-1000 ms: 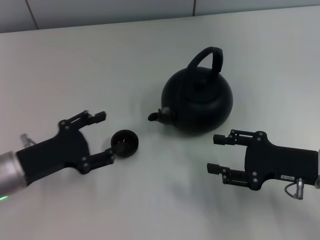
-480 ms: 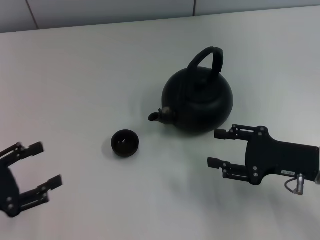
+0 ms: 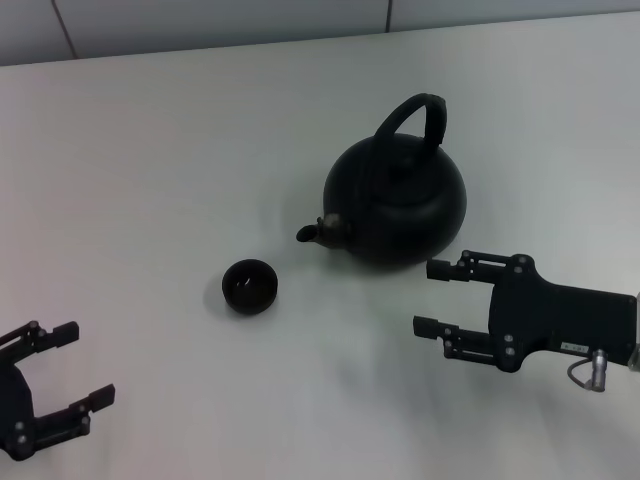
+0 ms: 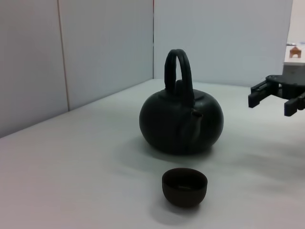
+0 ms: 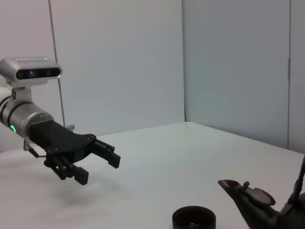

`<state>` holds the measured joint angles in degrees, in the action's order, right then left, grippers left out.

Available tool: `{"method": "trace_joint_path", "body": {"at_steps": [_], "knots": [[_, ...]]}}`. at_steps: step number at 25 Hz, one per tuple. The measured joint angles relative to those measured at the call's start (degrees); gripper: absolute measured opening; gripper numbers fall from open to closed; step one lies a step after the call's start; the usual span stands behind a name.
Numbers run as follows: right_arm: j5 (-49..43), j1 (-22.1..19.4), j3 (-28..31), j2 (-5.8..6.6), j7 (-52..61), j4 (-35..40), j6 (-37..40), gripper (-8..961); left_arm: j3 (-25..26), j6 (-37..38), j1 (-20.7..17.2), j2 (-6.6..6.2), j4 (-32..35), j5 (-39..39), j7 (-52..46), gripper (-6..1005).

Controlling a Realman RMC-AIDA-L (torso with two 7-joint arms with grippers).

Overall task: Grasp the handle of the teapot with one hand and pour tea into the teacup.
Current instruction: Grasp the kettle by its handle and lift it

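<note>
Jaws of both the left gripper point(image 3: 72, 366) and right gripper point(image 3: 428, 297) gape wide, empty; teapot point(image 3: 398, 205) untouched.

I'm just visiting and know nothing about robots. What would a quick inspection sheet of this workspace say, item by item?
Surface: plain white table, bare apart from the two items below.
Job's things: large round matte-black teapot upright, its arched black handle ungrasped; small round black teacup upright beside the spout, apart from it.
Clutter: nothing seen.
Grippers: left gripper open, empty, low at the robot's left; right gripper open, empty, near the teapot's front.
Cables: small loop at the right wrist.
Surroundings: pale wall panels.
</note>
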<state>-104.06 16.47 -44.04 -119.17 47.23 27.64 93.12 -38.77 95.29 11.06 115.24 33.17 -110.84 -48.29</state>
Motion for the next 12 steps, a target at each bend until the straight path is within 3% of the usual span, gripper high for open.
{"method": "trace_joint_path", "body": {"at_steps": [5,12], "knots": [[5.7,-0.9,3.6,-0.03,-3.6,-4.6,0.6,589,0.0,0.2,0.0,0.37,0.1,-0.1,0.2,801],[24.0,-2.6,15.8,-0.20,-23.1,-23.6,-0.5,583,0.1,-0.3,-0.1,1.00,0.1,0.1,0.2,801]]}}
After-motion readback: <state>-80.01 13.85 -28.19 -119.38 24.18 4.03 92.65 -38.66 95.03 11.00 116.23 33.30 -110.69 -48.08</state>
